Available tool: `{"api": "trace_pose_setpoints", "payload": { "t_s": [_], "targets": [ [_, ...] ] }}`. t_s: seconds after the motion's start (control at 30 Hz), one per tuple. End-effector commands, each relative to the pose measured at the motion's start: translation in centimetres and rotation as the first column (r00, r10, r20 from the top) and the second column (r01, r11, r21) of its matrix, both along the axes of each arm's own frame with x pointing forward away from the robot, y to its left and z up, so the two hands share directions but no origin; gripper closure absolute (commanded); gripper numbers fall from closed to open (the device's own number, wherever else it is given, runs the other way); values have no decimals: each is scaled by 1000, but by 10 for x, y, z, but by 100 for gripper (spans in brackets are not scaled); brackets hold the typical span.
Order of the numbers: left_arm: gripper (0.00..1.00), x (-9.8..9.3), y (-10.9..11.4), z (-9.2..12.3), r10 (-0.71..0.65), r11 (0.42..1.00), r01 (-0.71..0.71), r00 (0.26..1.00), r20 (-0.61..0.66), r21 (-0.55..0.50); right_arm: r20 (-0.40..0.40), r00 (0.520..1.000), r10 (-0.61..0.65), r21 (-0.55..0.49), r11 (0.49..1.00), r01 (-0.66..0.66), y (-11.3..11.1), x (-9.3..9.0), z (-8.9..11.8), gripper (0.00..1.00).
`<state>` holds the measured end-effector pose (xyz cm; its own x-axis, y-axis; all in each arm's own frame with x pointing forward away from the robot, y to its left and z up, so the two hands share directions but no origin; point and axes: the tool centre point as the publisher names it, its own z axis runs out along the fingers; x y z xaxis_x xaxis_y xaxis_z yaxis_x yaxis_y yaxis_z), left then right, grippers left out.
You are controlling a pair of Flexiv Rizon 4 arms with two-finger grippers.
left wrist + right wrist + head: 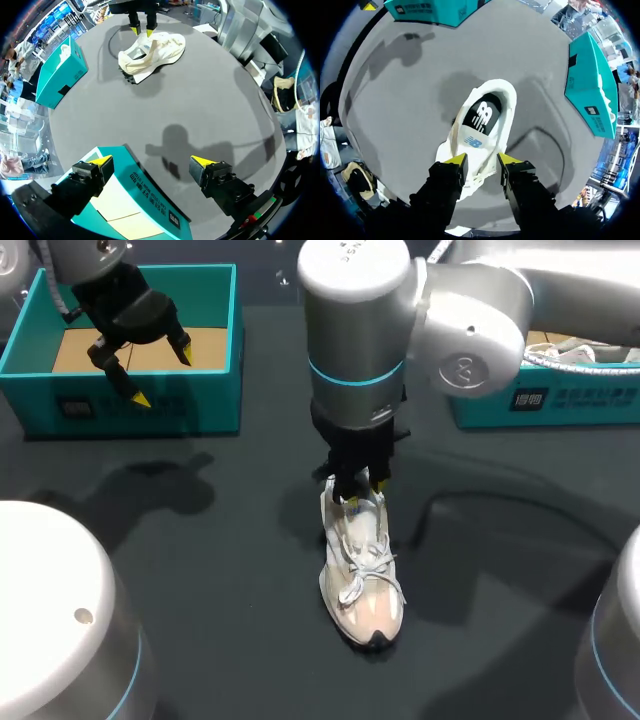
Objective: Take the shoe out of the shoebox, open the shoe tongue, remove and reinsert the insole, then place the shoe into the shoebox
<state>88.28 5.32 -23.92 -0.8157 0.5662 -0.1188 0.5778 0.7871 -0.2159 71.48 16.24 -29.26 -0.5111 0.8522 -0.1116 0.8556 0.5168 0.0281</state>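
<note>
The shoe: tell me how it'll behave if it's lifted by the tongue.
The shoe looks light, with a soft fabric upper, so it would probably lift easily. The tongue seems floppy, so the toe would likely sag. On its flat sole it shouldn't roll.

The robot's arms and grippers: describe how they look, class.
The right arm is a fat silver-grey cylinder with a teal ring and a round emblem on its joint cap. The left gripper is black and blocky, with yellow wedge tips.

Cream-white laced shoe (362, 585) stands sole-down ahead of me, toe toward me, dark insole (482, 116) seated inside; open teal shoebox (150, 400) well apart, far left.
</note>
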Motion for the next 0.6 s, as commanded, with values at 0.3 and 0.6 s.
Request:
{"api": "trace_pose_setpoints", "payload": {
  "t_s": [0.3,0.6],
  "targets": [
    [0,0,1,0,-1,1000,1,1000,0,1,81,898,433,48,898,-438,-8,9,43,0],
    [0,0,1,0,-1,1000,1,1000,0,1,81,898,433,48,898,-438,-8,9,43,0]
  ]
}}
